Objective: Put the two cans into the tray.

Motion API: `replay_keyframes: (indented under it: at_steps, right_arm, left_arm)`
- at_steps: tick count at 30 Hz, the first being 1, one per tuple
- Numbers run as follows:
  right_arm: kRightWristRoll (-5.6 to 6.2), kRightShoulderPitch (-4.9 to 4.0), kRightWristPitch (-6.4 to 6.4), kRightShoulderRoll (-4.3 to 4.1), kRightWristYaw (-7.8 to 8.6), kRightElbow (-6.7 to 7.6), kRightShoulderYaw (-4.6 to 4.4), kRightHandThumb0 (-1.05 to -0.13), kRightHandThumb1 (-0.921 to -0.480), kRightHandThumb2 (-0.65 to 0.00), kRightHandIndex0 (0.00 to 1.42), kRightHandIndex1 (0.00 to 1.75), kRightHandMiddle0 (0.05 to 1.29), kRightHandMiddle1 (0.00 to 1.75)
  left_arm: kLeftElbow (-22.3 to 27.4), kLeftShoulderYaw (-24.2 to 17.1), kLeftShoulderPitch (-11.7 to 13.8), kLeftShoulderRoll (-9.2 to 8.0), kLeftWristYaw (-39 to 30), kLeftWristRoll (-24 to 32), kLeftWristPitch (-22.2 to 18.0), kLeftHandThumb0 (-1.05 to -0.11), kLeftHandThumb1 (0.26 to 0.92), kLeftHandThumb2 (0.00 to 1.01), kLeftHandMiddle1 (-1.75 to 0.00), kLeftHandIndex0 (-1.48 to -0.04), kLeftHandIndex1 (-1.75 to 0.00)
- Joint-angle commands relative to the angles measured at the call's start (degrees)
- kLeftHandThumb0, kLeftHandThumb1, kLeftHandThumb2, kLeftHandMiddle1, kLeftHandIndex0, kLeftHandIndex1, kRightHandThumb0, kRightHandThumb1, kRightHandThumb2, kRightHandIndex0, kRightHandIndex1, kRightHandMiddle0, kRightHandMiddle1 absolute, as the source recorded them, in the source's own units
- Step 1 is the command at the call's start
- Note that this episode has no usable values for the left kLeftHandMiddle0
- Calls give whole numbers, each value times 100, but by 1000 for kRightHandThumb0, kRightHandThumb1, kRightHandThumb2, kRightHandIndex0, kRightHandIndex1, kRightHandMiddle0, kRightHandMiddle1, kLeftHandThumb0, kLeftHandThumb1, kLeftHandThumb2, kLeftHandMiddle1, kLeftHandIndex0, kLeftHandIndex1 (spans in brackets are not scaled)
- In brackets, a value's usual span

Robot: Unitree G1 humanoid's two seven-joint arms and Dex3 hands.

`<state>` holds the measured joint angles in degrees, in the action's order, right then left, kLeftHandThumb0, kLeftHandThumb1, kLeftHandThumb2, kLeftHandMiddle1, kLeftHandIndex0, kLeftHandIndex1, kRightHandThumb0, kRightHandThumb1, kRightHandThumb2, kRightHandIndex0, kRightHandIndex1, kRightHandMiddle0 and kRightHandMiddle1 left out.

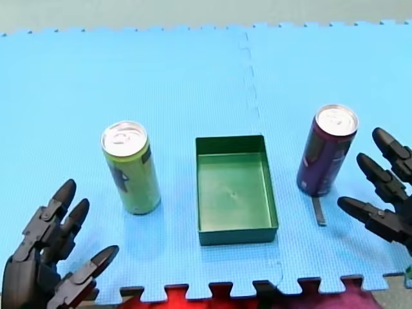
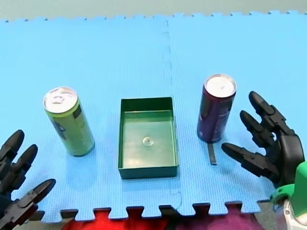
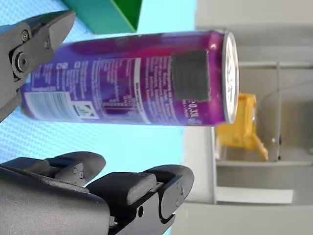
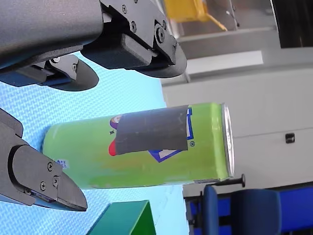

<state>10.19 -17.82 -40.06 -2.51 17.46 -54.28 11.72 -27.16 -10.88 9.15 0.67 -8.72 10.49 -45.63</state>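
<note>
- Cans: green can (image 1: 132, 168) stands upright left of tray (image 1: 235, 235); purple can (image 1: 326, 151) stands upright right of it.
- Hands: left hand (image 1: 55, 257) near green can, right hand (image 1: 386, 193) just beside purple can; both released, holding nothing.
- Handling: walls probably thin, smooth and slippery; grasp mid-body.

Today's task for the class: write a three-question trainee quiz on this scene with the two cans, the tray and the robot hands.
1. True or false: the green can and the purple can both stand upright on the mat, outside the tray.
2. Which stands nearest the right robot hand? A) green can B) purple can C) tray
3. Fill in: the left robot hand, at the near edge by the green can, holds ____.

Key: 1 true; 2 B; 3 nothing.
</note>
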Motion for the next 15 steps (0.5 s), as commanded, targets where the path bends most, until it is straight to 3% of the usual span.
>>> replay_keyframes:
  at_steps: [1, 4, 7, 15]
  right_arm:
    - [5, -215, -192, -77, 36, -353, 60, -844, -589, -4, 495, 1, 456, 0]
    - [-15, -314, -412, -60, 43, -562, 83, -875, -596, -5, 494, 1, 452, 0]
    - [-56, -377, -538, -65, 12, -671, 83, -894, -600, -5, 493, 0, 450, 0]
    - [-98, -514, -598, -109, 18, -876, 97, -920, -609, -4, 489, 0, 451, 1]
  left_arm:
    - [108, 9, 45, -4, -56, 100, 57, -1048, 725, 5, -10, -423, -6]
    - [173, 8, 84, 20, -77, 131, 97, -1048, 732, 7, -11, -429, -8]
    - [211, 8, 101, 28, -64, 113, 127, -1048, 737, 9, -12, -432, -8]
    - [230, -5, 106, 31, -19, 57, 132, -1048, 748, 10, -13, -438, -8]
